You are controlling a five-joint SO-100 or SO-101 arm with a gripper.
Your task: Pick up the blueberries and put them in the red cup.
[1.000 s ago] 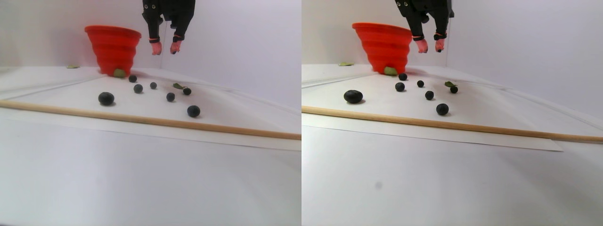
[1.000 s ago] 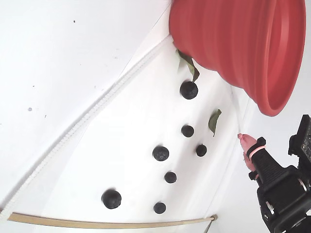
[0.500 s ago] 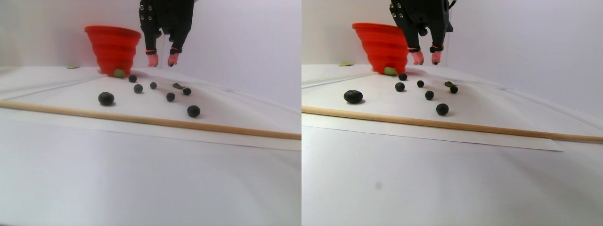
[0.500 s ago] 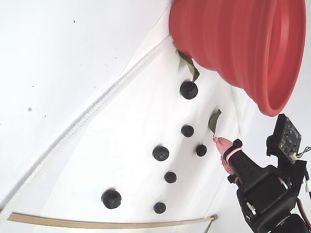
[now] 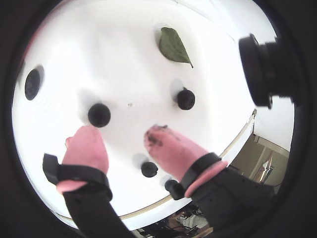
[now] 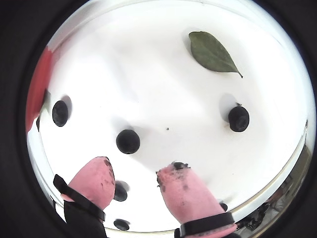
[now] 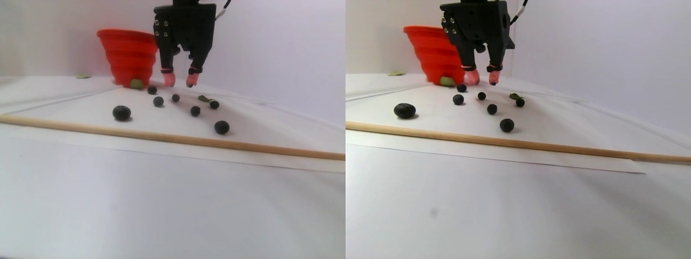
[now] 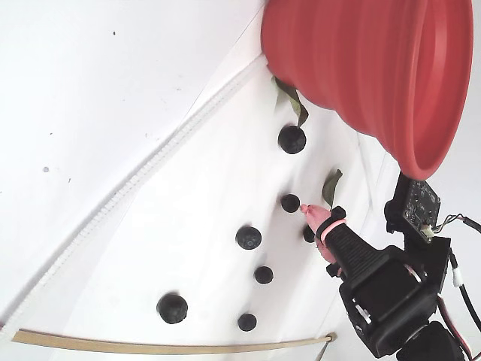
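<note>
Blueberries (image 7: 222, 127), small, round, matte and dark blue-black, lie scattered on the white bench (image 7: 162, 216) beyond a thin pale wooden rod (image 7: 162, 137) that crosses the near side in the stereo pair view; the largest sits far left, most others lie further back toward the middle; a small green leaf (image 7: 203, 99) lies beside one berry on the right; the black pincer (image 7: 178, 82) with two pink fingertips (image 5: 171, 146) hangs low over the farther berries, its jaws apart and gripping nothing, the bare bench showing between them in both wrist views; behind it, at far left, stands the large red ridged plastic cup (image 7: 128, 54), upright, with another leaf at its base.
</note>
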